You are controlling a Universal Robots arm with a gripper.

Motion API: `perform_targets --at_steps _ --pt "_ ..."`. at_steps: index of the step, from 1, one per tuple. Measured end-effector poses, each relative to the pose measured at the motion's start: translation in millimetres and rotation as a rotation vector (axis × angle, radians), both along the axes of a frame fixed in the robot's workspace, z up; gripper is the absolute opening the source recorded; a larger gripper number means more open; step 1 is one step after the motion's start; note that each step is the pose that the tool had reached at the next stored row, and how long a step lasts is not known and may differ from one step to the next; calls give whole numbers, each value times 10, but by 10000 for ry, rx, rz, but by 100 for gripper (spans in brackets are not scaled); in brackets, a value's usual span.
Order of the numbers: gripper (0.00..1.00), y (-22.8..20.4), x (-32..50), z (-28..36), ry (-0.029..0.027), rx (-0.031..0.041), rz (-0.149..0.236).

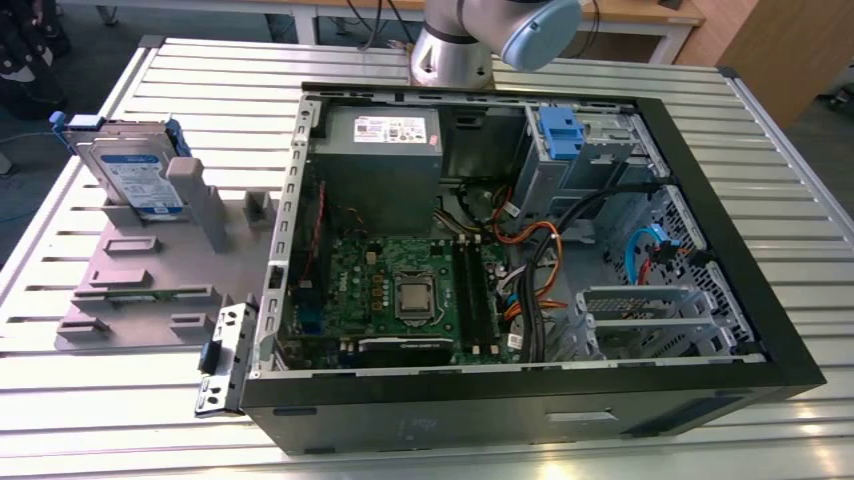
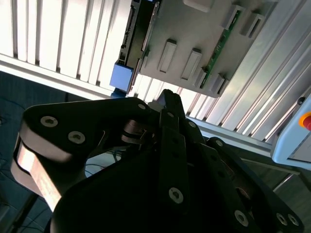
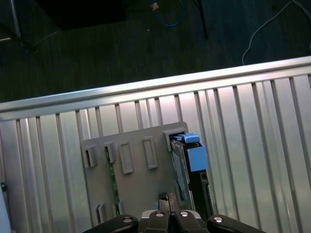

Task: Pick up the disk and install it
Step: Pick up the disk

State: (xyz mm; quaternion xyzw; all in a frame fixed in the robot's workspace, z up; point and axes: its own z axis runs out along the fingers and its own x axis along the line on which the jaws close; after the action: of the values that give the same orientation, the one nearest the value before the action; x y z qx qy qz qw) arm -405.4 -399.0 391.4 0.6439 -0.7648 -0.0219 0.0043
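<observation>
The disk (image 1: 131, 172) stands on edge in a slot of a grey holder (image 1: 147, 270). Its white-and-blue label faces out and a blue carrier bracket (image 1: 83, 122) frames it. The holder lies on the slatted metal desk (image 1: 80, 400), at the exterior view's left of the open computer case (image 1: 534, 410).

In both wrist views the disk (image 3: 182, 170) (image 2: 141, 34) is seen edge-on in the holder (image 3: 136, 184) (image 2: 194, 29), with the bracket's blue tab (image 3: 196, 158) (image 2: 121, 75) sticking out at one end.

The black fingers (image 3: 162, 198) (image 2: 171, 104) are pressed together with no gap between them. They hold nothing and hang apart from the disk, over the holder's side of the desk.

Inside the case lie a green motherboard (image 1: 407, 285), a grey power supply (image 1: 380, 150) and a blue latch (image 1: 561, 135) on the metal drive bay. The arm's base (image 1: 454, 55) rises behind the case.
</observation>
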Motion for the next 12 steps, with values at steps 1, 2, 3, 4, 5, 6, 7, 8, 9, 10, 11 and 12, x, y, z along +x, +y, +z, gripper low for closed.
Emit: perform_targets --at_steps 1,2,3,4,5,6,7,8,9,10,11,12 --pt "11 0 0 0 0 0 15" --pt "11 0 0 0 0 0 32" --pt "11 0 0 0 1 -1 47" --pt "11 0 0 0 0 0 63" --pt "11 0 0 0 0 0 78" --pt "11 0 1 0 0 0 93" --pt "11 0 1 0 0 0 109" --pt "11 0 1 0 0 0 125" --pt "11 0 1 0 0 0 142" --pt "11 0 1 0 0 0 157" --pt "11 0 1 0 0 0 173" --pt "11 0 1 0 0 0 188"
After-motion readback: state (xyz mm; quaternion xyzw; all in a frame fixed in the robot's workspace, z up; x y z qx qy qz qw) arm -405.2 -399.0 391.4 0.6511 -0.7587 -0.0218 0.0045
